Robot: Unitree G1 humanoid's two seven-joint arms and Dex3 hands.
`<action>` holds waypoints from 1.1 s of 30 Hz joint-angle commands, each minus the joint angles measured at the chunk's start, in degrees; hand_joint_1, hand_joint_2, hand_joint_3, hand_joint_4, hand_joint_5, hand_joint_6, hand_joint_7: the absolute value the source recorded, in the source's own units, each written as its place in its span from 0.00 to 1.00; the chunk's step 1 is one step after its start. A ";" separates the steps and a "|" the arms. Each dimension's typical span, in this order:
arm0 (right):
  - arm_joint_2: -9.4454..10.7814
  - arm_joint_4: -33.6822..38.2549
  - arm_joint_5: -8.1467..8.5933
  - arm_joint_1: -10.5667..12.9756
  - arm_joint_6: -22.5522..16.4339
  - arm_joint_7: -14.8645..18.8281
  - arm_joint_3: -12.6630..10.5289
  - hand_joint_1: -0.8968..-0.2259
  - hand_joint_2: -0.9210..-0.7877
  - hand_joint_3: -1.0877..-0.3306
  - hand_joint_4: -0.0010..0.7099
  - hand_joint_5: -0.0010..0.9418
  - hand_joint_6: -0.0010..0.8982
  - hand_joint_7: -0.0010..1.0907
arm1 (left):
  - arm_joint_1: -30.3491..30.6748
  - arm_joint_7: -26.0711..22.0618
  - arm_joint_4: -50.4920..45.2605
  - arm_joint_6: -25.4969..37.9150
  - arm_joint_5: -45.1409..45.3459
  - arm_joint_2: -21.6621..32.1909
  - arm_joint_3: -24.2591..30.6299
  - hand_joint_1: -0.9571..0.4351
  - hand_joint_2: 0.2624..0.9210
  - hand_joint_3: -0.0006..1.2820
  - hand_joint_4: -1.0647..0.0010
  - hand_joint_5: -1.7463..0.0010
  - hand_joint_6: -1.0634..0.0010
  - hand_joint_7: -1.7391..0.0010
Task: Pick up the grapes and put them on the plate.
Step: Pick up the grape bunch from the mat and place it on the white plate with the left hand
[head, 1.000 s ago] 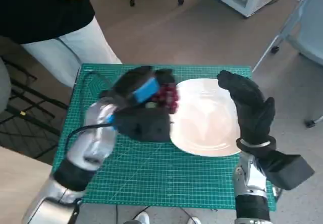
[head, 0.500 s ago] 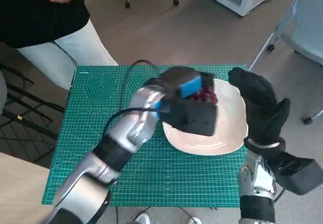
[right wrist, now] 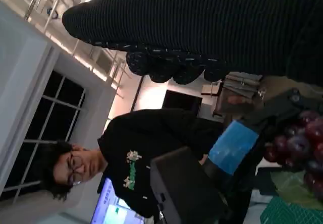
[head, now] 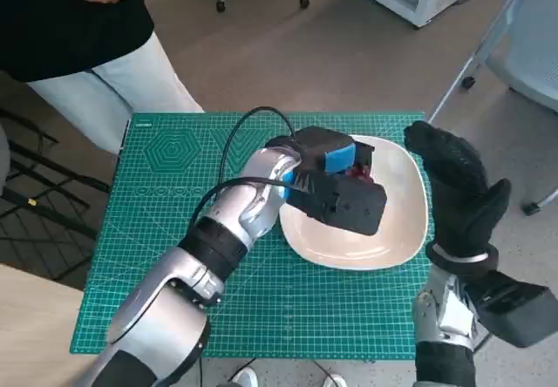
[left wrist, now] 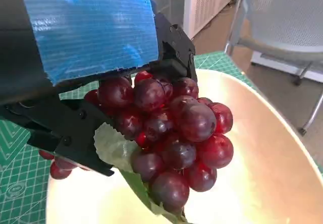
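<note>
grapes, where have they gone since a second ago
The left hand has carried the grapes across the green mat from beside the plate to above it, and it still holds them; they are not yet let go. The right hand stays raised and open by the plate's right side. The plate has not moved.

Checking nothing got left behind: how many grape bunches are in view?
1: the bunch of red grapes, held by the left hand over the white plate. None elsewhere on the green mat.

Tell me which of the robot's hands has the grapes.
The left hand, blue-taped, holds the grapes over the plate; the gloved right hand holds nothing.
</note>
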 commanded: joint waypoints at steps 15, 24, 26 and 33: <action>0.66 1.15 -0.57 1.19 0.30 -1.10 0.49 0.33 0.00 0.53 0.64 0.00 0.13 0.32 | -0.53 1.67 2.79 -2.25 -3.20 -1.49 1.93 0.75 0.96 0.34 0.72 0.09 0.71 0.28; 0.92 0.83 -1.35 1.63 0.03 -1.64 0.95 0.34 0.00 0.53 0.64 0.00 0.13 0.31 | 0.59 -2.57 6.63 -6.93 -8.88 -1.54 5.05 0.50 0.98 0.09 0.93 0.86 0.87 0.96; 0.95 0.53 -1.44 1.77 0.11 -1.72 1.09 0.34 0.00 0.52 0.64 0.00 0.13 0.31 | 0.92 -1.66 7.07 -8.22 -8.48 -1.24 4.51 0.42 0.99 0.07 0.97 0.93 0.90 0.98; 1.00 0.20 -1.57 1.87 0.53 -2.06 1.50 0.35 0.00 0.52 0.64 0.00 0.13 0.30 | 2.27 2.06 6.83 -11.60 -7.13 0.23 3.31 0.25 1.00 0.08 1.00 1.00 0.92 1.00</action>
